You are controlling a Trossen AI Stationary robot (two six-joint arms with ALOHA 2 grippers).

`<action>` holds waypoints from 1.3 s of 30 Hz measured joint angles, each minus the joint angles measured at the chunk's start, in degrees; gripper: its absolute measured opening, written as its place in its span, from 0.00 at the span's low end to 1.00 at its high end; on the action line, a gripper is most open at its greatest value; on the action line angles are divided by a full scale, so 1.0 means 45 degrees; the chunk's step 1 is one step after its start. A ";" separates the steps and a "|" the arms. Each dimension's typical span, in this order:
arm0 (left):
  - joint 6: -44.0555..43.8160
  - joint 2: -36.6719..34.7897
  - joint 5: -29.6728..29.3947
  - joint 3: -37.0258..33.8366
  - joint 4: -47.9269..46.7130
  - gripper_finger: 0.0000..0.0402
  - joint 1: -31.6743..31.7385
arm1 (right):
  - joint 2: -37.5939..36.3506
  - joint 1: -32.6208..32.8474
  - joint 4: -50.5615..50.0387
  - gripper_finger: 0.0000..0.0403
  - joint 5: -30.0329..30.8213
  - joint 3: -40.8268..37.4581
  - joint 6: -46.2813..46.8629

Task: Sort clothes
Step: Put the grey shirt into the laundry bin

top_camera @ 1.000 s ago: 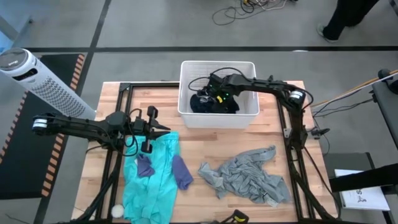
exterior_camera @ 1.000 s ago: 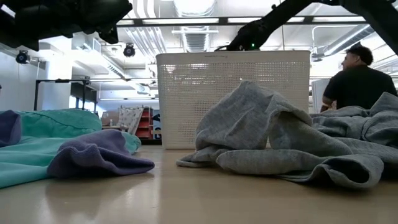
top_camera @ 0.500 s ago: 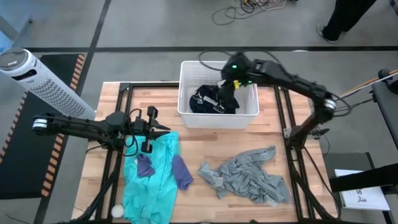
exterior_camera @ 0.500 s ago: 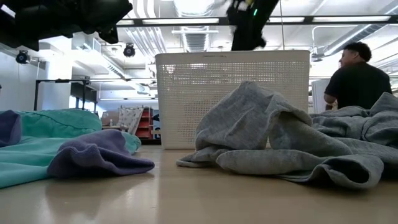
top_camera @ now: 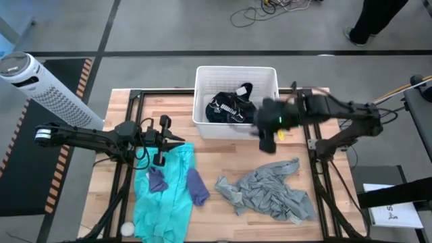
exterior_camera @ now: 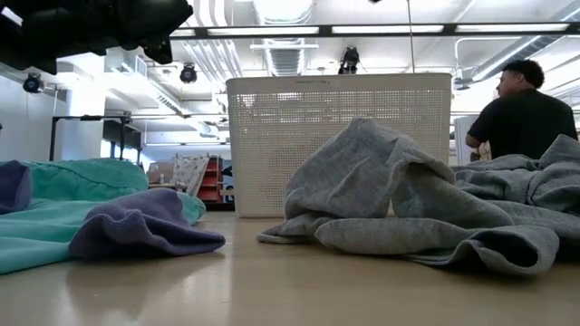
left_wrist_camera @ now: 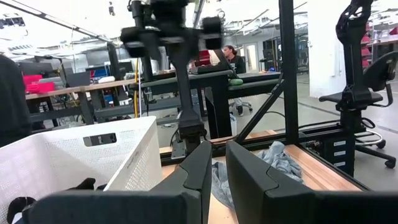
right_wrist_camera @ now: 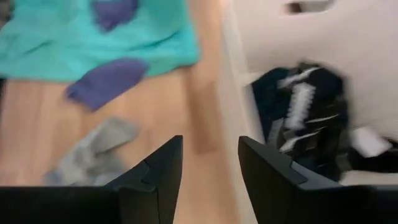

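A dark white-printed garment (top_camera: 227,109) lies in the white basket (top_camera: 236,75); it also shows in the right wrist view (right_wrist_camera: 305,124). A turquoise garment (top_camera: 164,196) with two purple pieces (top_camera: 196,185) on it lies at the near left. A grey garment (top_camera: 270,192) lies at the near right. My right gripper (top_camera: 265,143) is open and empty, above the table just near of the basket's right corner. My left gripper (top_camera: 181,140) hovers above the turquoise garment's far end with its fingers almost together, holding nothing.
A white fan tower (top_camera: 40,84) stands off the table's far left. Black frame rails (top_camera: 314,145) run along the table's sides. A person (exterior_camera: 521,113) stands in the room behind. Bare wood shows between the basket and the garments.
My right gripper has risen out of the basket and swung toward the near edge, now over the table in front of the basket's right corner. The dark white-printed garment stays in the basket. My left arm has kept still.
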 joint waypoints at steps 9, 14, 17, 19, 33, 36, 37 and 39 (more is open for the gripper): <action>-0.0044 -0.0001 0.0000 0.0001 -0.0097 0.09 0.0000 | 0.1360 0.3863 -0.0927 0.50 0.0398 -0.0953 0.4326; -0.0053 -0.0003 0.0000 -0.0001 -0.0141 0.09 0.0000 | 0.2874 0.5164 -0.1621 0.61 0.0291 -0.1226 0.6253; -0.0053 0.0001 0.0000 0.0003 -0.0146 0.09 0.0000 | 0.3798 0.5512 -0.1580 0.66 -0.0217 -0.1319 0.6777; -0.0053 -0.0003 0.0000 0.0000 -0.0141 0.09 0.0002 | 0.4428 0.5640 -0.1575 0.69 -0.0379 -0.1388 0.6789; -0.0051 0.0001 0.0000 0.0001 -0.0189 0.09 0.0004 | 0.5728 0.5303 0.0821 0.65 -0.1979 -0.3956 0.5722; -0.0053 -0.0003 0.0000 -0.0001 -0.0189 0.09 0.0001 | 0.5605 0.5238 0.2222 0.65 -0.2282 -0.4624 0.5746; -0.0053 -0.0002 0.0000 -0.0001 -0.0189 0.09 0.0005 | 0.5610 0.5236 0.2468 0.65 -0.2278 -0.4851 0.5832; -0.0053 -0.0003 0.0000 0.0000 -0.0188 0.09 0.0004 | 0.5742 0.5191 0.2709 0.65 -0.2294 -0.5224 0.6373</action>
